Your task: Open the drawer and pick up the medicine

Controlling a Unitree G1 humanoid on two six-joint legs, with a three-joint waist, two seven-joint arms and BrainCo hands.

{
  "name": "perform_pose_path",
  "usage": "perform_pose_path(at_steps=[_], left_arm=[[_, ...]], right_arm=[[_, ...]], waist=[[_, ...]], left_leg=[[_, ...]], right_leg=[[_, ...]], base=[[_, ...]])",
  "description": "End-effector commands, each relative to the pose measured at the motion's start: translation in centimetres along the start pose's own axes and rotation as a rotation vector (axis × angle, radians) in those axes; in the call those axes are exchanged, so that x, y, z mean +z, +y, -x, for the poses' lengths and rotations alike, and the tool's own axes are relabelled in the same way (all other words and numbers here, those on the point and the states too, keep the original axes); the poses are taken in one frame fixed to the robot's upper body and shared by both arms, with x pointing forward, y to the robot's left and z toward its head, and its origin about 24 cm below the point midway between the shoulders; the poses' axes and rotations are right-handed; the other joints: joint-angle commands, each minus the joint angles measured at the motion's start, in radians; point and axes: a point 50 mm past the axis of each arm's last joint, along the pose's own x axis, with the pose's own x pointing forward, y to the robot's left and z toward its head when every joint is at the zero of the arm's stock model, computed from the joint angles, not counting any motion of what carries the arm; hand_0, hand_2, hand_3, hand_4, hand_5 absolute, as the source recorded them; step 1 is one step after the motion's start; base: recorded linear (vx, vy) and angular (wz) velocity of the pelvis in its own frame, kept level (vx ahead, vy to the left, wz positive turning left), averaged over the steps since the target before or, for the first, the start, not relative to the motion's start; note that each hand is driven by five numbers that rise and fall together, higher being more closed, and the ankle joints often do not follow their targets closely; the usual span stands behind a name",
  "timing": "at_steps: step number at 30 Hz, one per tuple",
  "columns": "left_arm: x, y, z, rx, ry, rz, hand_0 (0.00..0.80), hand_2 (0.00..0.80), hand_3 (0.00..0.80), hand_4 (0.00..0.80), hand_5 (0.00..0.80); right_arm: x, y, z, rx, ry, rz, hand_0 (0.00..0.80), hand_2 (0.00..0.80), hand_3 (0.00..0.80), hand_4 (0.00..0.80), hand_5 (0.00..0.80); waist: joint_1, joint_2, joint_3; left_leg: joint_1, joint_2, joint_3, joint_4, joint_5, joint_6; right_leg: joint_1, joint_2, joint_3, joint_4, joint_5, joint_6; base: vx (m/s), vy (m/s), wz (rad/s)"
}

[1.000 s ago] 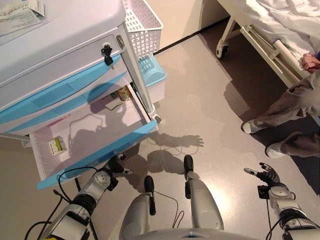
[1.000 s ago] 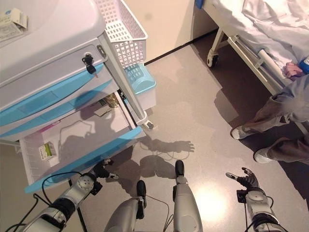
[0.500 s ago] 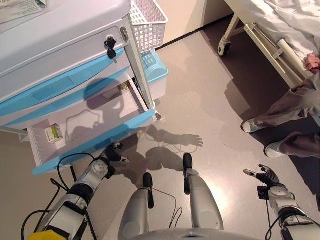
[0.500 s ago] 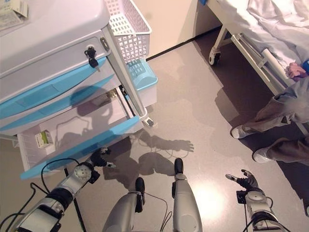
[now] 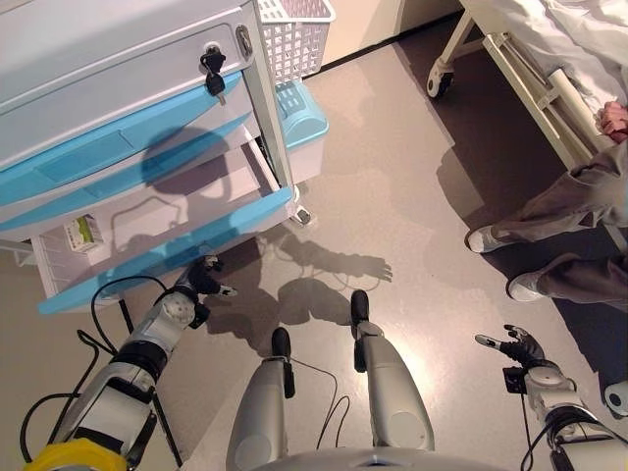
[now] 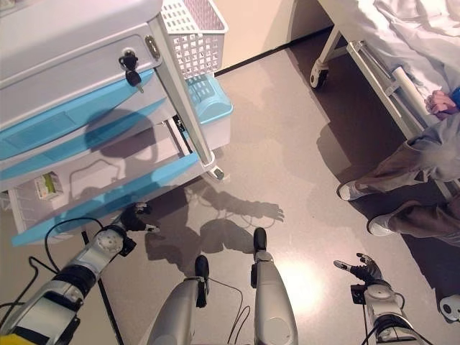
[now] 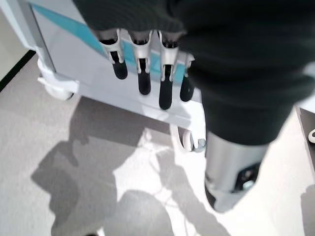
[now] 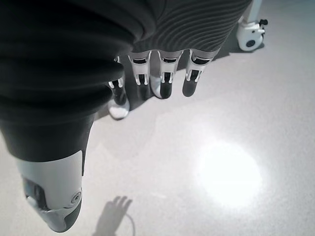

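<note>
Cart (image 5: 118, 59) at far left, its bottom drawer (image 5: 167, 257) pulled well out, so the opening step looks done. Medicine box (image 5: 83, 232) lies at the drawer's left end, not yet picked up. Left hand (image 5: 201, 280) sits just below the drawer front, fingers (image 7: 142, 81) straight and empty; right hand (image 5: 518, 346) idle near right over the floor, fingers relaxed, holding nothing.

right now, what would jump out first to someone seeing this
The white cart's lowest blue-fronted drawer stands pulled open, with a small green-and-white medicine box inside near its far left corner. The left hand hangs open just below the drawer front. At right, a person's legs show by a bed.
</note>
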Motion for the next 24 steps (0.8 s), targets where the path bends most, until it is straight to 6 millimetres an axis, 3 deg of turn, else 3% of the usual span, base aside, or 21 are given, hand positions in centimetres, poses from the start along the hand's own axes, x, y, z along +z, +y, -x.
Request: perform_pose_path(at_steps=[1,11,24], left_arm=[[0.1,5.0,0.0,0.187,-0.018,0.038,0.000,0.000,0.000,0.000,0.000],[0.6,7.1,0.0,0.237,-0.031,0.005,0.000,0.000,0.000,0.000,0.000],[1.2,12.0,0.5,0.369,-0.027,-0.021,0.000,0.000,0.000,0.000,0.000]], right_arm=[[-1.1,-1.1,0.3,-0.019,0.016,0.054,0.000,0.000,0.000,0.000,0.000],[-0.7,-0.9,0.2,-0.005,-0.001,0.066,0.000,0.000,0.000,0.000,0.000],[-0.4,-0.6,0.2,0.016,-0.021,0.073,0.000,0.000,0.000,0.000,0.000]], waist=[[-0.005,-0.007,-0.055],[-0.010,-0.015,-0.051],[-0.016,-0.027,-0.043]], left_leg=[[-0.084,-0.028,-0.017,0.012,0.052,0.036],[-0.104,-0.026,-0.012,0.016,0.052,0.038],[-0.120,-0.022,-0.002,0.014,0.053,0.041]], right_leg=[[0.026,0.024,-0.001,0.120,-0.124,0.031],[0.007,0.028,0.008,0.113,-0.113,0.034],[-0.012,0.032,0.016,0.099,-0.099,0.039]], base=[[0.000,0.000,0.00],[0.000,0.000,0.00],[0.000,0.000,0.00]])
